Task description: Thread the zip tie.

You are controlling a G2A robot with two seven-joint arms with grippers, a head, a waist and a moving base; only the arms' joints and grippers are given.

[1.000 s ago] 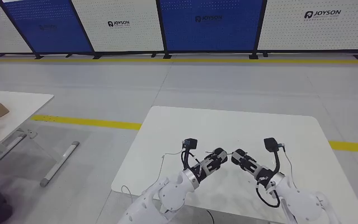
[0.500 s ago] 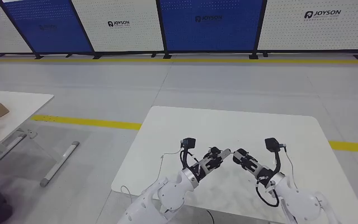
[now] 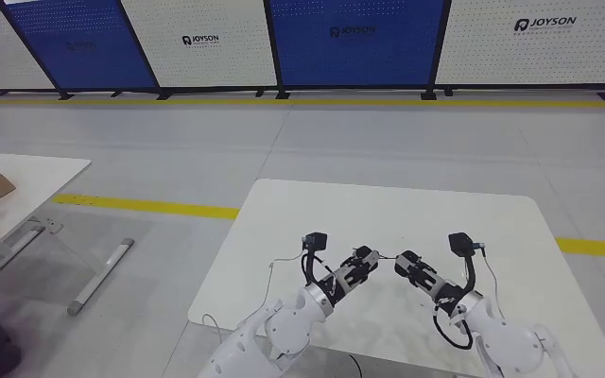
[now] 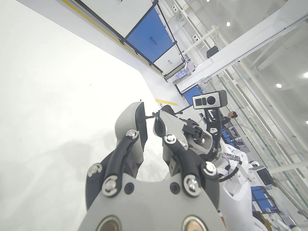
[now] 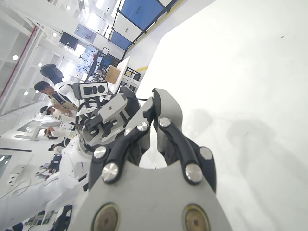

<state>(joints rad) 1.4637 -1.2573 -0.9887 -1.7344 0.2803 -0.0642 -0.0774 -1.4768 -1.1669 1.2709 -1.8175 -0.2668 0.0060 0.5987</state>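
Over the near half of the table (image 3: pixel 397 203): left gripper (image 3: pixel 367 257) and right gripper (image 3: pixel 404 261), tip to tip, close together. On the left, drawn nearly closed, with a slim gap bridged pad to pad by the thin black zip tie (image 4: pixel 151 115). On the right, clenched on the tie's other end. Strung between both sets of tips, above the table top.

Thin black zip tie (image 4: pixel 150 116), roughly horizontal

A dark logo stands on the white wall panels (image 3: pixel 200 41), a fainter one on the blue panel (image 3: pixel 353 31).
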